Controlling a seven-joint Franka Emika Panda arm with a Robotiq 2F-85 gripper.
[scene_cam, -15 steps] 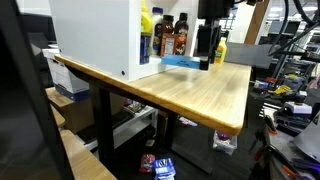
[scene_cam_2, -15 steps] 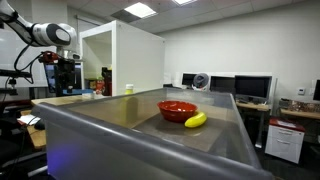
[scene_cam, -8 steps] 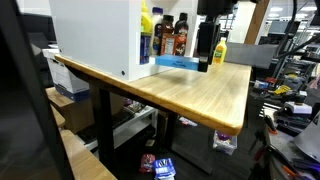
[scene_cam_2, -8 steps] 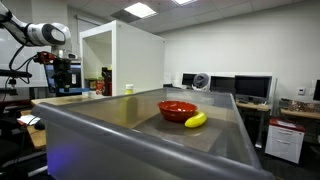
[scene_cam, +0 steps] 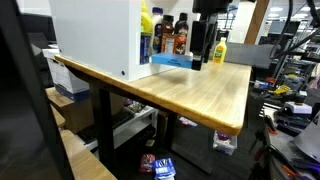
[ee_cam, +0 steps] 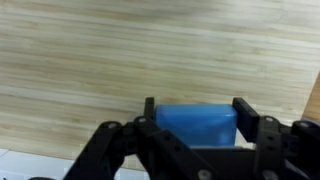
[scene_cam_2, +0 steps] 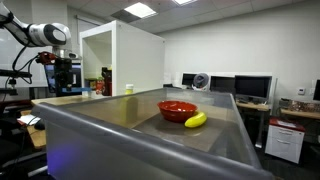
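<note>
Wrist view tells it best: the black two-finger claw (ee_cam: 195, 106) is clamped on a blue rectangular block (ee_cam: 197, 126), one finger pressed against each long side, with the light wooden tabletop (ee_cam: 150, 50) underneath. The block is actually off the wood, not just resting on it. In an exterior view the claw (scene_cam: 197, 62) sits at the far end of the table (scene_cam: 190, 92), and the block (scene_cam: 170, 60) is just beside the big white cabinet (scene_cam: 95, 35), with dark sauce bottles (scene_cam: 175, 35) and a yellow squeeze bottle (scene_cam: 219, 50) close behind
</note>
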